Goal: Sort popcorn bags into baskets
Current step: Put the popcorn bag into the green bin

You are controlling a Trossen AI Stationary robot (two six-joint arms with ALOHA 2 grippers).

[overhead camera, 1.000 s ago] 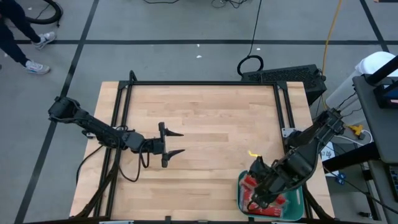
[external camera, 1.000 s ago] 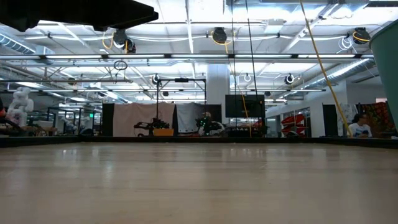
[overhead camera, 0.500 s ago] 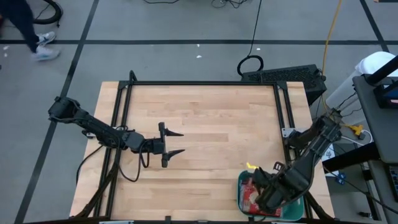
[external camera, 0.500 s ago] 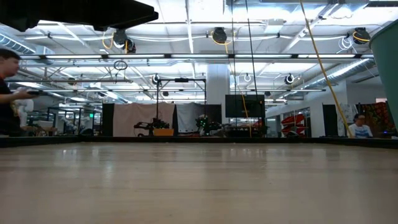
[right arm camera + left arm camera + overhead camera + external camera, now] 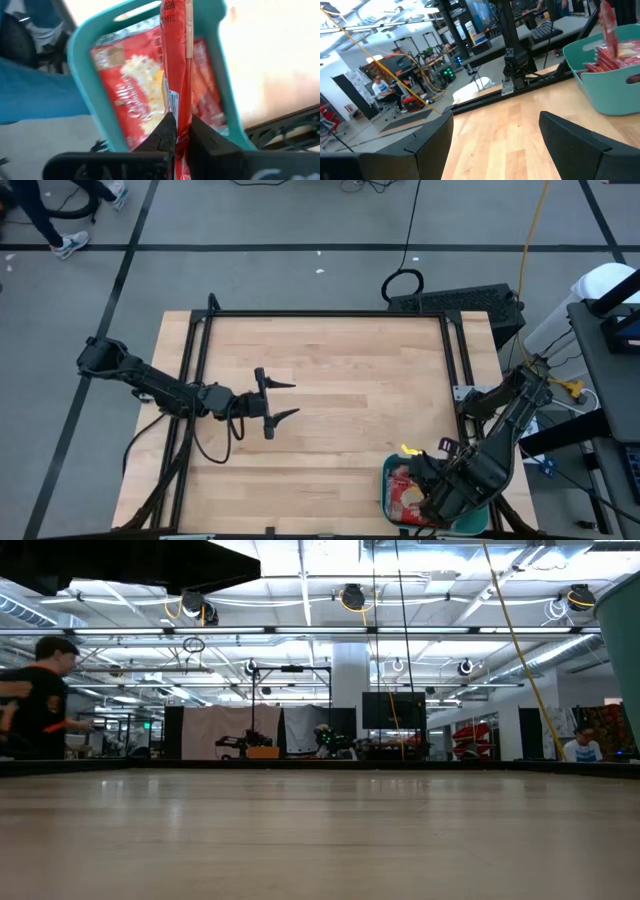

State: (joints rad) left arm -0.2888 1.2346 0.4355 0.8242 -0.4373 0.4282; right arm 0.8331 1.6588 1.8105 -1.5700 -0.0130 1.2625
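Observation:
A teal basket (image 5: 387, 480) stands at the table's near right corner with red popcorn bags (image 5: 125, 95) lying flat in it. My right gripper (image 5: 179, 131) hangs over it, pointing down, shut on one more red bag (image 5: 175, 55). The left wrist view shows that bag (image 5: 607, 25) upright above the basket (image 5: 600, 85). My left gripper (image 5: 283, 400) is open at mid-table left, level, pointing toward the basket, with nothing between its fingers. My right gripper pinches the red bag's upper edge (image 5: 179, 117) between its two fingers, coming from above and pointing down. The bag hangs below the fingers, seen edge-on, over the bags in the basket. Whether its lower end touches them, I cannot tell.
Bare wooden tabletop lies between the two arms. A black frame rail (image 5: 330, 314) runs along the far edge, and others run along the sides. A person (image 5: 45, 695) walks in the room beyond the table.
My right gripper has moved a little down over the basket, rolling about its own axis, and has carried the hanging bag with it. It has stayed shut.

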